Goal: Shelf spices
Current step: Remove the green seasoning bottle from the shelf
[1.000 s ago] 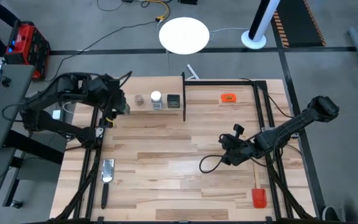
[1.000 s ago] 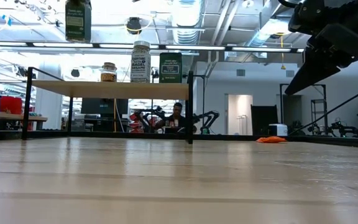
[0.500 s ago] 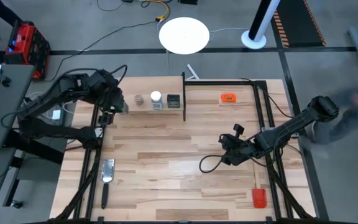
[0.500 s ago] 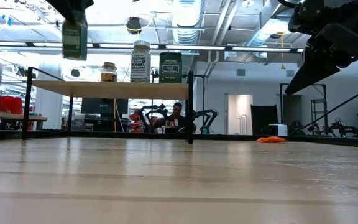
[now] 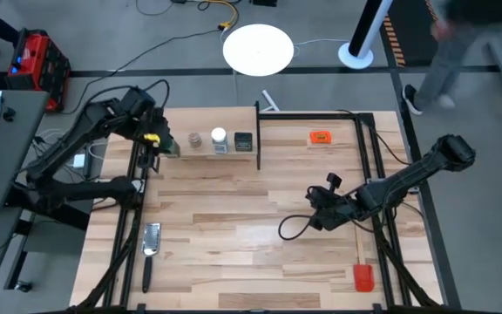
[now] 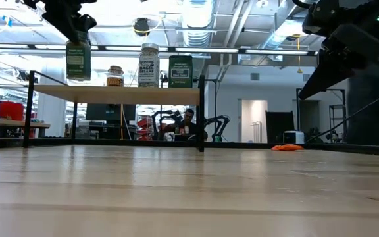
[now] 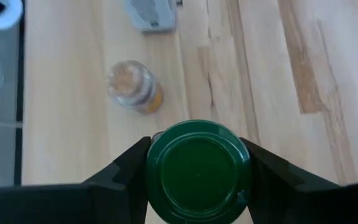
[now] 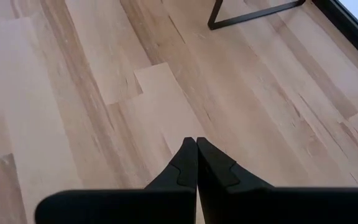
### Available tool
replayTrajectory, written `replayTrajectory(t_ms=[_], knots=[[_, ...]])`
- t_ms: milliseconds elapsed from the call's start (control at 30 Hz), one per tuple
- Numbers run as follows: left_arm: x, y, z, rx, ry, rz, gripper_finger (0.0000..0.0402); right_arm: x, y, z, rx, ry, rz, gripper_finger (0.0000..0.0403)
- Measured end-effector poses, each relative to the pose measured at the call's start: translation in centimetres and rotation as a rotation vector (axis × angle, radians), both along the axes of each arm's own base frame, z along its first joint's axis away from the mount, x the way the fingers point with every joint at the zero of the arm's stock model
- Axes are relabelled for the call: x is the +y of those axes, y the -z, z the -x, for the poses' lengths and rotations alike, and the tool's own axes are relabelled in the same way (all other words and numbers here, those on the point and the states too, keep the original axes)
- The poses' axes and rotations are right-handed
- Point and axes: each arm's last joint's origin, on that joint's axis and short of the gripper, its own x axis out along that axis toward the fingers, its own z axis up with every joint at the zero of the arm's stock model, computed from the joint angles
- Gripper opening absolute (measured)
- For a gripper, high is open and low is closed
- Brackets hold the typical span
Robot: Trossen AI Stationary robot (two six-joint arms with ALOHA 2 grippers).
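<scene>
The shelf (image 5: 209,150) (image 6: 117,94) is a light-wood plank on a thin black frame at the table's far left. On it stand a brownish jar (image 5: 196,139) (image 6: 115,76) (image 7: 134,87), a white-lidded clear jar (image 5: 219,138) (image 6: 149,64) and a black tin (image 5: 243,140) (image 6: 181,71). My left gripper (image 5: 152,142) (image 7: 197,171) is shut on the green-lidded jar (image 6: 78,59) over the shelf's left end. My right gripper (image 5: 309,195) (image 8: 196,152) is shut on nothing and hovers over the table's middle right. My left gripper pinches the jar's green lid (image 7: 160,171) between its two fingers (image 7: 129,171), one on either side. The fingers come from above, pointing down. The jar hangs upright below them, its base (image 6: 78,79) a little above the plank's left end.
A flat orange tag (image 5: 321,137) (image 6: 286,148) lies at the far right. A red-headed spatula (image 5: 363,277) lies near the right edge and a metal scraper (image 5: 151,240) near the left. Bare wood fills the middle. A person (image 5: 434,52) walks beyond the far right corner.
My left gripper has come down steadily with the green-lidded jar, from high above the shelf to just over its left end, keeping the jar upright. A person has passed by beyond the table's right side.
</scene>
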Motion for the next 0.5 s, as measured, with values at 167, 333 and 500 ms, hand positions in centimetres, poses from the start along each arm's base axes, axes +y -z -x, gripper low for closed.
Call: replayTrajectory(t_ms=[167, 333, 500], knots=[[1.2, -0.1, 1.0, -0.062, 0.0, 0.014, 0.0176, -0.2, 0.0, -0.1, 0.007, 0.005, -0.016, 0.0005], [2.2, 0.6, 1.3, -0.032, -0.014, 0.077, 0.0176, -0.3, 0.0, -0.1, 0.011, 0.004, -0.02, 0.0005], [2.9, 1.0, 0.8, -0.019, -0.008, 0.106, 0.0176, -0.3, 0.0, -0.1, 0.014, -0.001, -0.013, 0.0005]])
